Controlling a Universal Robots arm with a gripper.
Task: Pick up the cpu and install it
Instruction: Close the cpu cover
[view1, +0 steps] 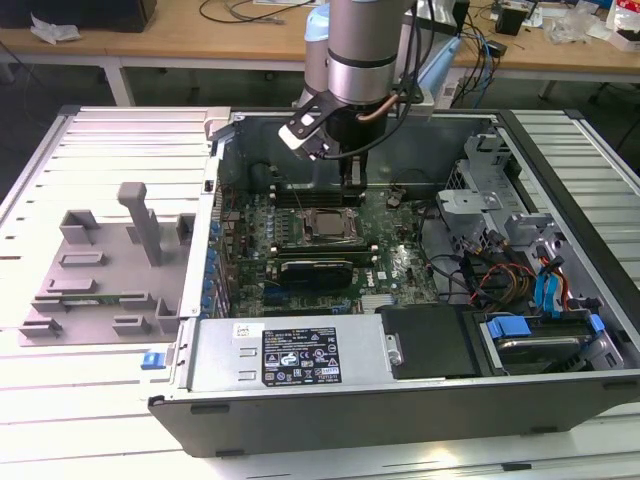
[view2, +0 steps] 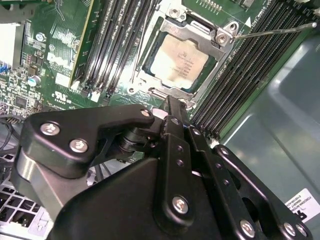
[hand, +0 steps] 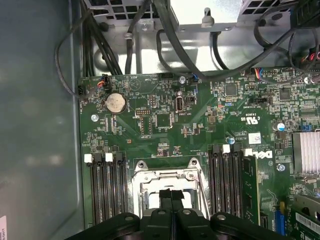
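The cpu (view2: 177, 62), a pale silvery square, lies flat inside the socket frame (view2: 220, 37) on the green motherboard (view1: 390, 265). In the exterior view the cpu (view1: 328, 225) sits in the middle of the open computer case. My gripper (view1: 350, 185) hangs from the arm just behind and above the socket. Its two black fingers (hand: 166, 196) are pressed together with nothing between them. In the second wrist view the gripper (view2: 170, 102) tip stands at the edge of the socket, clear of the chip.
Memory slots (view2: 115, 45) flank the socket on both sides. A long black card (view1: 315, 268) lies in front of it. A grey tray (view1: 100, 260) rests on the table at the exterior view's left. Cables and a drive cage (view1: 500, 230) crowd the case's other side.
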